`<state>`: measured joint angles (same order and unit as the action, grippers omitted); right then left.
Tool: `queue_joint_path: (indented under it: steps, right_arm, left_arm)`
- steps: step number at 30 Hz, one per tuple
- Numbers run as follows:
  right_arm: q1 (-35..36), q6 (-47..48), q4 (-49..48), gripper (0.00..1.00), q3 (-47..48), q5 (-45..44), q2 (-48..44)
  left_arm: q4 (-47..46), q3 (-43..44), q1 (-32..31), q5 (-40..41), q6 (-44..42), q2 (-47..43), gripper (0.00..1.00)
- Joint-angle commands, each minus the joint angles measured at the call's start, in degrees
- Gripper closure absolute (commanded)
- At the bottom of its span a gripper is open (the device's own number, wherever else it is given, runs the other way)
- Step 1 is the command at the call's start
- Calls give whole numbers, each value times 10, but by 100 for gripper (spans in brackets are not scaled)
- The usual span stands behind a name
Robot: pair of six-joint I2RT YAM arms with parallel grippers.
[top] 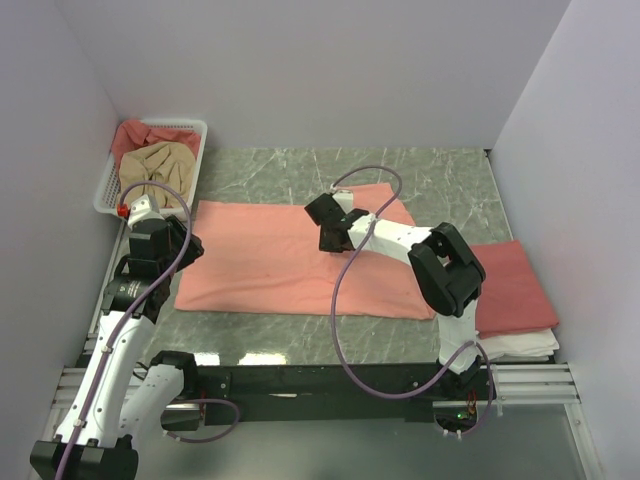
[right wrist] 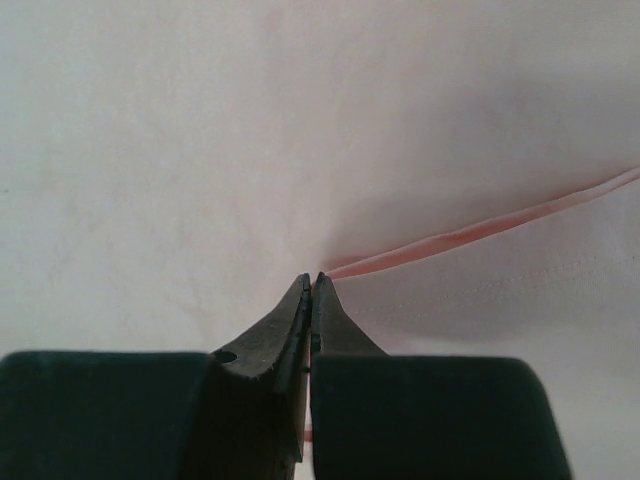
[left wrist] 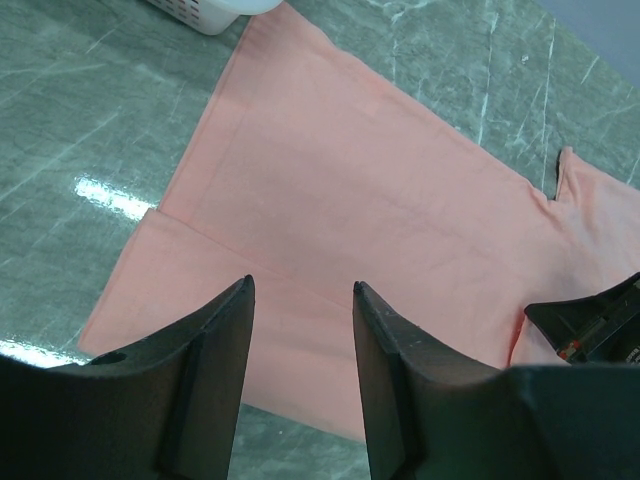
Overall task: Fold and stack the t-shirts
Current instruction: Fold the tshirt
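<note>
Salmon-pink cloth first: from above, the t-shirt (top: 270,265) lies spread flat on the marble surface (top: 440,180). My right end effector (top: 330,242) is down on its upper middle, and my left end effector (top: 140,207) sits beside the white basket (top: 108,190). On the left wrist view, my fingers (left wrist: 215,350) stand partly open, above the t-shirt's edge. On the right wrist view, I see the tips clenched on a raised fold of the t-shirt.

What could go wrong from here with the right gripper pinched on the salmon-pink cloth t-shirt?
The right gripper holds the salmon-pink cloth t-shirt only at its fingertips, by a thin edge; it may slip when lifted.
The left gripper hangs open above the shirt, so a one-sided pull could drag or bunch it.
The right arm's elbow sits beside the folded rose-red shirt and might nudge it.
</note>
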<state>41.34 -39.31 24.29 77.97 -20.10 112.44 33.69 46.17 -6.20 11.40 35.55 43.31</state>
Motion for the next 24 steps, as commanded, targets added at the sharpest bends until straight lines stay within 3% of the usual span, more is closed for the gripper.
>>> queue_joint_path:
  steps: [1,4,6,7,8,11,17,24]
  right_arm:
    - [9,0,-27,100,-2,-10,-21]
    - [10,0,-26,100,-3,-8,-14]
    - [10,1,-24,92,-5,-6,-14]
    - [9,2,-25,86,-6,-5,-17]
    - [9,2,-25,73,-9,-5,-21]
    - [4,14,-32,48,-19,0,-50]
    - [-86,46,-62,44,-21,127,-119]
    - [-201,41,-130,45,-18,160,-150]
  left_arm:
    - [-19,-1,-1,-9,-11,-3,50]
    - [-20,-1,-1,-11,-12,-2,50]
    - [-21,-2,-1,-14,-12,0,50]
    - [-21,-3,-1,-14,-12,2,50]
    - [-21,-3,-1,-13,-12,4,49]
    - [-21,4,-1,5,-1,24,50]
    - [-44,63,-2,46,113,148,57]
    - [-49,195,-2,180,202,428,60]
